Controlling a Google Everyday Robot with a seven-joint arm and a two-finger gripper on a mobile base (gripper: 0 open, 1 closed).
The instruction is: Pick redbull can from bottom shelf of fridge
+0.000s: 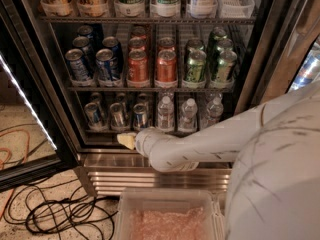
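Note:
The fridge [260, 59] stands open in front of me. Its bottom shelf [150, 130] holds slim redbull cans [117, 116] in the left lanes and small clear water bottles [187, 115] in the right lanes. My gripper [126, 140] sits at the end of the white arm, at the shelf's front rail, just below and in front of the slim cans. It holds nothing that I can see.
The rack above holds blue [106, 64], red [166, 66] and green [196, 68] soda cans. The open glass door with a white light strip [27, 104] is at the left. Black and orange cables [55, 214] lie on the floor. A clear bin [167, 216] sits below the arm.

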